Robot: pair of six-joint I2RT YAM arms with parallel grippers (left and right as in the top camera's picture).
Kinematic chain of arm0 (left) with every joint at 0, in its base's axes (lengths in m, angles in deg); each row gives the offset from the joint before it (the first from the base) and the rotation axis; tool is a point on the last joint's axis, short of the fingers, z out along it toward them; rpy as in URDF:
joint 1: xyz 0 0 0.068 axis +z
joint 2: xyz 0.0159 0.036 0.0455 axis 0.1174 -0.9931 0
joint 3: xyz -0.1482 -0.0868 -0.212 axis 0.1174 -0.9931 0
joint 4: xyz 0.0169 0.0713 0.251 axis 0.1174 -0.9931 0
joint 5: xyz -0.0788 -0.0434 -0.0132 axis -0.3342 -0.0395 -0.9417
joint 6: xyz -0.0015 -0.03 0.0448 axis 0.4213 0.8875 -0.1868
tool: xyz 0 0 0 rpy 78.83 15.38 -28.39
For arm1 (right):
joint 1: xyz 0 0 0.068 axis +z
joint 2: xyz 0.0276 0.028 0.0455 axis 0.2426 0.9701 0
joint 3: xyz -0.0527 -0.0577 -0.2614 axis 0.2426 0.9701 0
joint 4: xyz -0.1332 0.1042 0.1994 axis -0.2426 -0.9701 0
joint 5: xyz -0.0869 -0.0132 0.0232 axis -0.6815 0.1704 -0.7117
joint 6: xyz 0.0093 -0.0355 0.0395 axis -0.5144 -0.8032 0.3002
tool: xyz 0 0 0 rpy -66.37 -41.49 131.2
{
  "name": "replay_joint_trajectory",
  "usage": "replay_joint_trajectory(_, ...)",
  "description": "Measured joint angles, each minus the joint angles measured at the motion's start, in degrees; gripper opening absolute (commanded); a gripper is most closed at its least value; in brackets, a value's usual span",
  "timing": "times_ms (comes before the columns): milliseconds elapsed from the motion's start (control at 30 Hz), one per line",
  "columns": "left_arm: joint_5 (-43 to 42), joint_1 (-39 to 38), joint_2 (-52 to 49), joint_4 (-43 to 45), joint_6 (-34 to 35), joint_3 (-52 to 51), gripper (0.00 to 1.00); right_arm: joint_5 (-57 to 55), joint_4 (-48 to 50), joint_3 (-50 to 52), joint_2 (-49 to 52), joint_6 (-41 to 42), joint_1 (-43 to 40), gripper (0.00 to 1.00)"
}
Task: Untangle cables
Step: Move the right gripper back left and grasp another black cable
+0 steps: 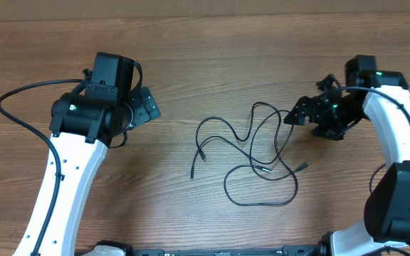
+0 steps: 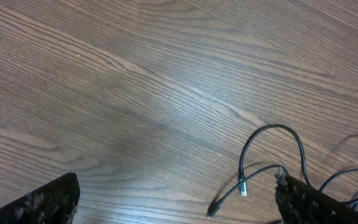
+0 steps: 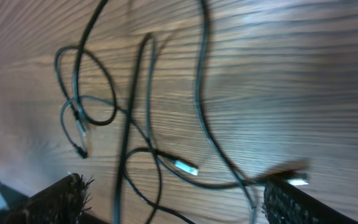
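Cables (image 1: pixel 262 169) tangled, well inside table (image 1: pixel 205 43) edges | left gripper (image 1: pixel 148 107) apart | right gripper (image 1: pixel 294 115) apart at tangle's edge

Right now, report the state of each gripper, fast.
Left gripper: jaws open, holding nothing.
Right gripper: jaws open over the cables, gripping none.

a wooden table (image 1: pixel 191 64) — brown, with darker grain lines running across.
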Motion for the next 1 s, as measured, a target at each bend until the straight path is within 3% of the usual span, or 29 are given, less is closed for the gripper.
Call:
replay_joint_trajectory(333,0.0,0.0,0.0,0.0,0.0,0.0,1.00,1.9,4.9,6.8,0.0,-0.2,4.9,0.87)
replay_joint_trajectory(700,0.0,0.0,0.0,0.0,0.0,0.0,1.00,4.0,11.1,15.3,0.0,-0.5,8.5,0.21)
replay_joint_trajectory(900,0.0,0.0,0.0,0.0,0.0,0.0,1.00,4.9,12.2,15.3,0.0,-0.2,8.5,0.06)
replay_joint_trajectory(1000,0.0,0.0,0.0,0.0,0.0,0.0,0.99,5.0,12.5,15.3,0.0,-0.1,8.5,0.04)
